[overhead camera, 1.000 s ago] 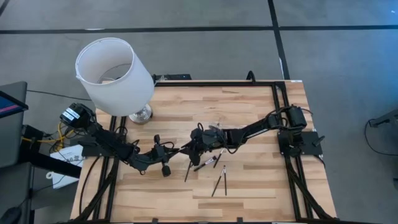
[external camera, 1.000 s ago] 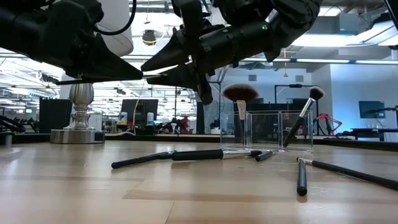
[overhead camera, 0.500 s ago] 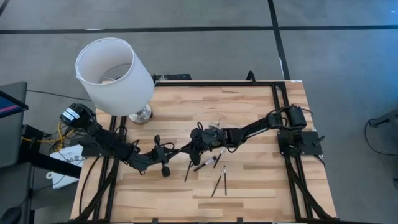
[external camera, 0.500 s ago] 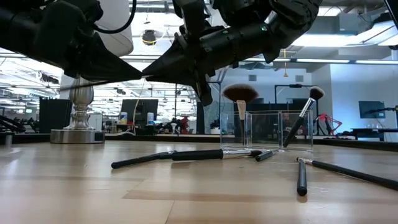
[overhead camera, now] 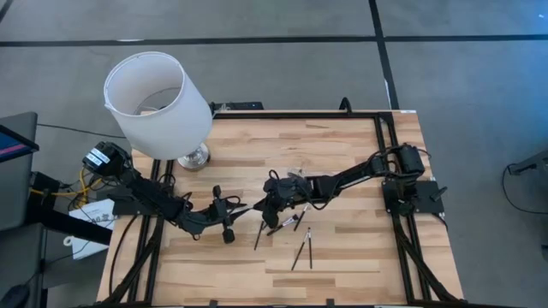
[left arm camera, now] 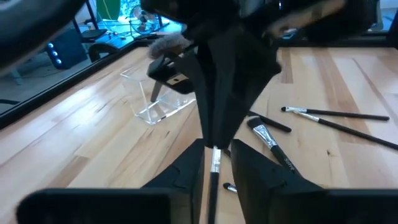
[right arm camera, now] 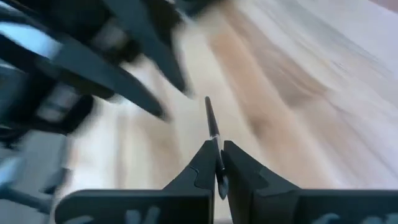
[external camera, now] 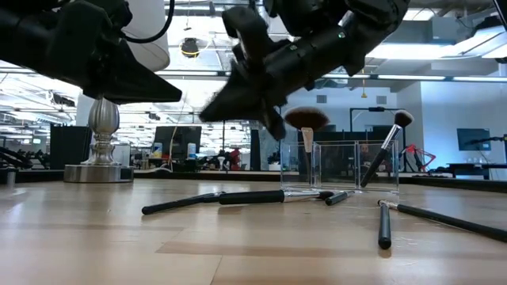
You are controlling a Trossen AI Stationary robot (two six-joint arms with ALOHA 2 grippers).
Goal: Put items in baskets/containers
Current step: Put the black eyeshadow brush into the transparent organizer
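Over the table's middle, my right gripper [overhead camera: 260, 205] is shut on a thin black makeup brush [right arm camera: 211, 127] with a silver band. My left gripper [left arm camera: 215, 167] faces it nose to nose, fingers open. The brush's free end stands between those fingers, apart from both. The clear tray [external camera: 348, 168] rests on the table beyond, with a fluffy brush [external camera: 306, 120] and a slimmer brush [external camera: 388, 146] leaning upright inside it. Several more brushes [overhead camera: 301, 248] lie flat on the wood. My right gripper pinches the brush's thin shaft [right arm camera: 217, 160] between its two fingertips, just behind the silver band. The brush runs on forward along the line of the fingers, toward my left gripper. It hangs in the air, clear of the table.
A big white lampshade [overhead camera: 157, 103] on a metal foot [external camera: 101, 170] stands at the far left. Loose brushes [external camera: 230, 198] lie under and to the right of the grippers. Bare wood lies along the near edge and far right.
My right gripper has tipped its nose downward and shut on the brush. The brush's long handle, which stuck out level past my left gripper before, no longer shows there. It has gone with the right fingertips.
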